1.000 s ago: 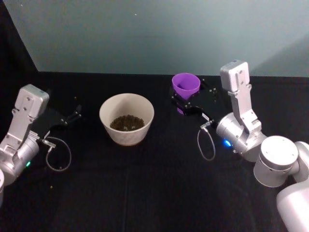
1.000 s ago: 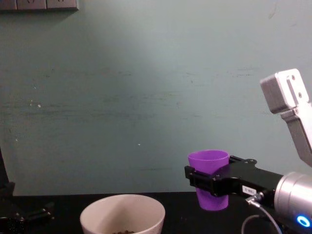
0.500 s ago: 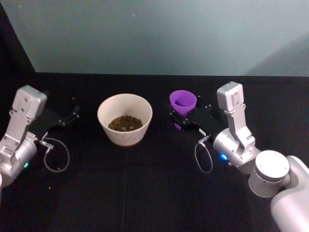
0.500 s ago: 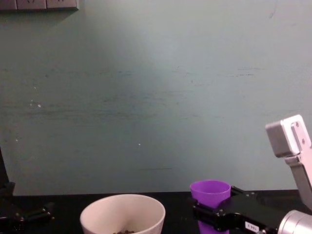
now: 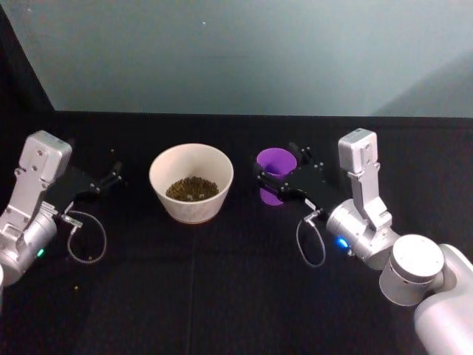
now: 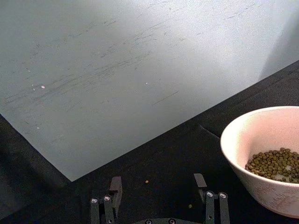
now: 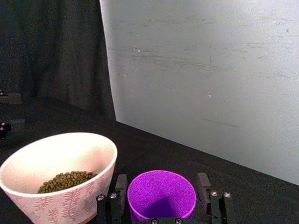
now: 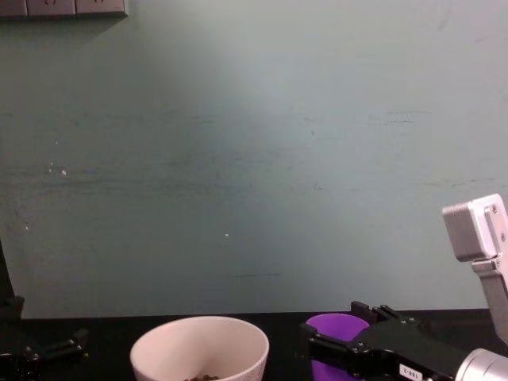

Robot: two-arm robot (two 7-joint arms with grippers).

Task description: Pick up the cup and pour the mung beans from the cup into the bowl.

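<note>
**Empty cup standing beside the bowl, right gripper straddling it**

The cup (image 5: 275,167) is standing upright on the black desk (image 5: 222,296), just to the right of the bowl (image 5: 191,181) and apart from it. The right wrist view is showing the cup interior (image 7: 161,193) as bare purple plastic with no beans in it. The mung beans (image 5: 192,188) are lying as a dark heap in the bottom of the bowl, and a few loose grains are lying on the desk. Judged from this, the pour is complete and the cup is being set down or released.

The right gripper (image 7: 162,200) is sitting around the cup with one finger (image 7: 120,192) on each side of the wall. The jaws are looking spread slightly wider than the cup, so the grip appears released, though contact at the fingertips cannot be confirmed. The left gripper (image 6: 159,186) is idling open and empty near the left of the bowl.

Handling assessment:
- The cup is thin, smooth, tapered plastic and now empty, so it is likely very light and easy to tip
- The smooth taper tends to let the cup slide downward out of a loose pinch
- The best hold is across the mid-wall, opposite sides, with moderate force, since the wall may flex
- The bowl looks thick-rimmed and heavier, and should be staying put if brushed
</note>
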